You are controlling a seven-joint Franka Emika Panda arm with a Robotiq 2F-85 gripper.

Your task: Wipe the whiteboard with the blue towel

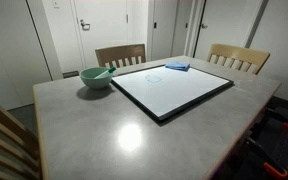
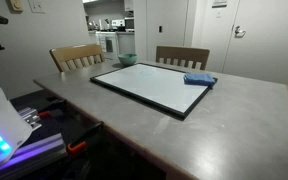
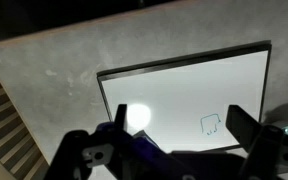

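- Pincer [image 3: 164,148] spread wide over the whiteboard [image 1: 174,90], pinching nothing.
- Blue towel [image 1: 177,66] lies on one board corner.
- Teal bowl [image 1: 96,77] sits just beside the board on the grey surface [image 1: 84,135].

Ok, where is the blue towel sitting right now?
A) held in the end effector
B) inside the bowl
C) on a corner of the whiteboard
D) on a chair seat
C: in both exterior views the blue towel lies flat on a far corner of the whiteboard, apart from the bowl that stands on the table beside the board.
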